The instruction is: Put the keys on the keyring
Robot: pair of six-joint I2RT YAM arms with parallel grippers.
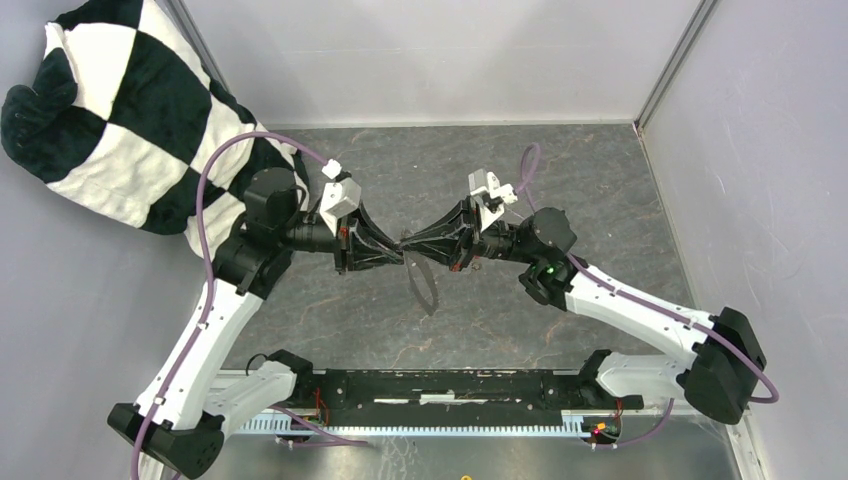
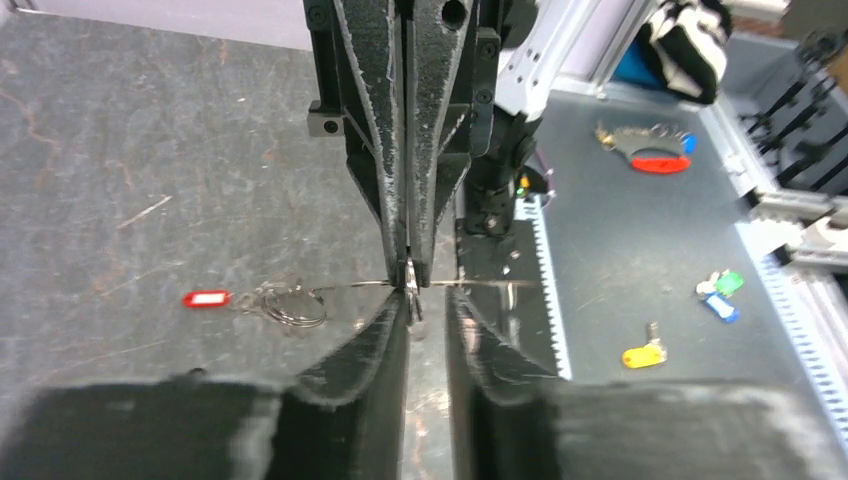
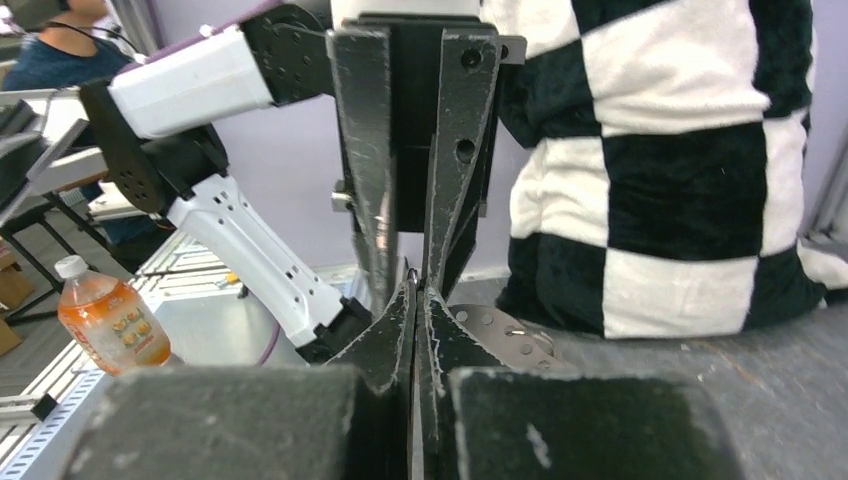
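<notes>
Above the middle of the table my two grippers meet tip to tip. My right gripper (image 1: 412, 243) (image 2: 410, 280) is shut on the thin wire of the keyring (image 2: 352, 286), whose loop hangs below the tips (image 1: 428, 290). My left gripper (image 1: 397, 248) (image 2: 428, 302) faces it with a narrow gap between its fingers, and the wire runs across just beyond their tips. One of the keys, with a red tag (image 2: 205, 298) and small rings (image 2: 292, 304), lies flat on the dark table surface to the right. In the right wrist view my own fingers (image 3: 400, 320) are pressed together.
A black-and-white checkered cloth (image 1: 130, 110) (image 3: 680, 170) lies at the back left. Spare tagged keys, yellow (image 2: 640, 355), blue and green (image 2: 722, 292) and a red bunch (image 2: 655, 160), lie on the metal shelf by the toothed rail (image 1: 440, 392). An orange bottle (image 3: 110, 325) stands off the table.
</notes>
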